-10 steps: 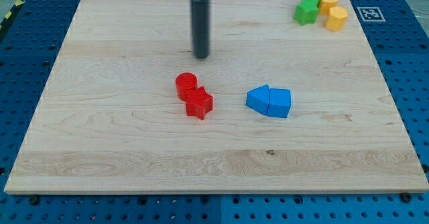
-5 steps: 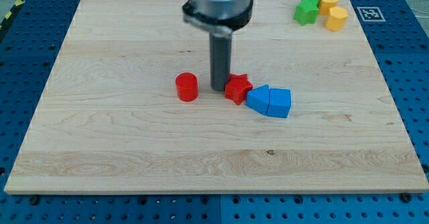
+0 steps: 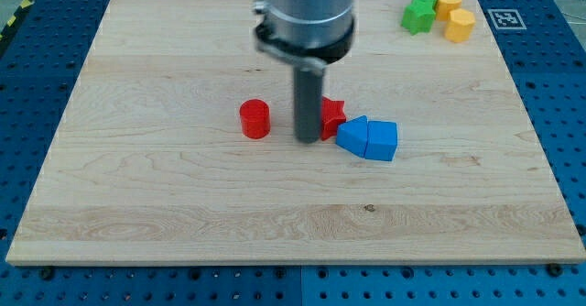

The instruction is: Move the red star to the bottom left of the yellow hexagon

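Observation:
The red star [image 3: 331, 116] lies near the board's middle, partly hidden behind my rod. My tip [image 3: 307, 139] rests on the board at the star's lower left, touching or nearly touching it. The star's right side is against the left blue block [image 3: 352, 136]. The yellow hexagon [image 3: 459, 25] sits far off at the view's top right, next to a second yellow block [image 3: 448, 2] and a green block [image 3: 421, 10].
A red cylinder [image 3: 255, 119] stands just left of my tip. A second blue block [image 3: 383, 141] adjoins the first on its right. The wooden board [image 3: 137, 205] lies on a blue perforated table.
The red star was pushed right, away from the red cylinder, up to the blue blocks. My tip came down from the view's top and now sits lower, at the star's lower left.

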Action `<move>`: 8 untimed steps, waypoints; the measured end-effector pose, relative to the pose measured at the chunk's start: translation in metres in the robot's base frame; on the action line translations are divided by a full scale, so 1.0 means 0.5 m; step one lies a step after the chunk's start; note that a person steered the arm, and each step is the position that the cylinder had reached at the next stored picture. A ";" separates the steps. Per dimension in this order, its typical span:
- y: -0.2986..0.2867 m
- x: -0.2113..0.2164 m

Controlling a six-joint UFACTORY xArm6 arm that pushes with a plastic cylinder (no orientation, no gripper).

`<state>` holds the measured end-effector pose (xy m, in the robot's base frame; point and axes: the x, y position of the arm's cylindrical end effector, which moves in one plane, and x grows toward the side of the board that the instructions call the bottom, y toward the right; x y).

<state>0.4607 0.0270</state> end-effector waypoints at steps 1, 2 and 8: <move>0.082 -0.112; 0.124 -0.160; 0.285 -0.143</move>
<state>0.3895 0.1696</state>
